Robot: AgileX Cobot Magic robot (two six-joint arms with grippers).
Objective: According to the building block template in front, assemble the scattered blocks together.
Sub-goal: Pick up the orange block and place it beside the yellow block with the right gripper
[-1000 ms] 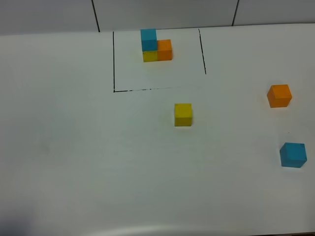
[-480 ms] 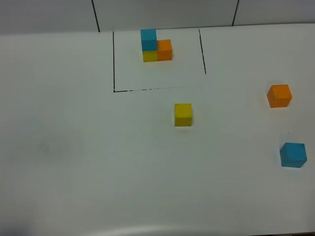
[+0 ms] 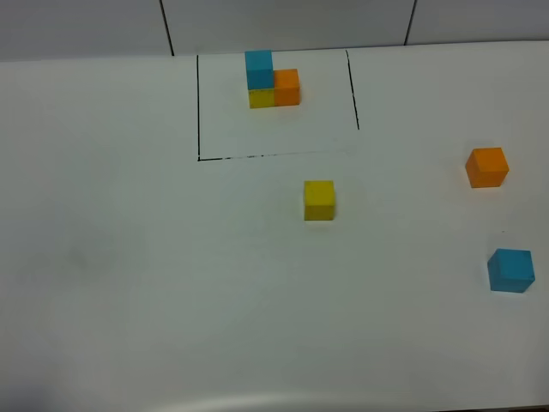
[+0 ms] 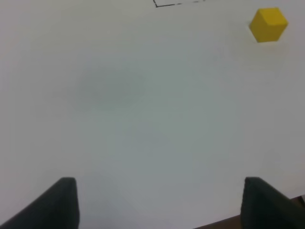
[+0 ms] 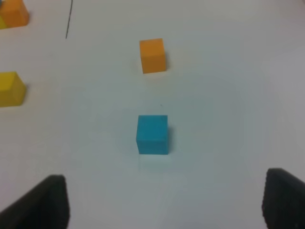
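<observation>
The template (image 3: 273, 79), blue on yellow with orange alongside, stands inside a black outlined area at the table's back. The loose yellow cube (image 3: 319, 200) sits near the middle; it also shows in the left wrist view (image 4: 268, 24) and the right wrist view (image 5: 10, 88). The loose orange cube (image 3: 487, 166) (image 5: 153, 56) and light blue cube (image 3: 511, 270) (image 5: 152, 134) lie at the right. Neither gripper shows in the exterior high view. My left gripper (image 4: 159, 202) is open and empty over bare table. My right gripper (image 5: 162, 200) is open and empty, short of the blue cube.
A black line rectangle (image 3: 199, 112) marks the template's area on the white table (image 3: 129, 257). The table's front edge shows at the bottom of the exterior high view. A grey wall runs behind the table.
</observation>
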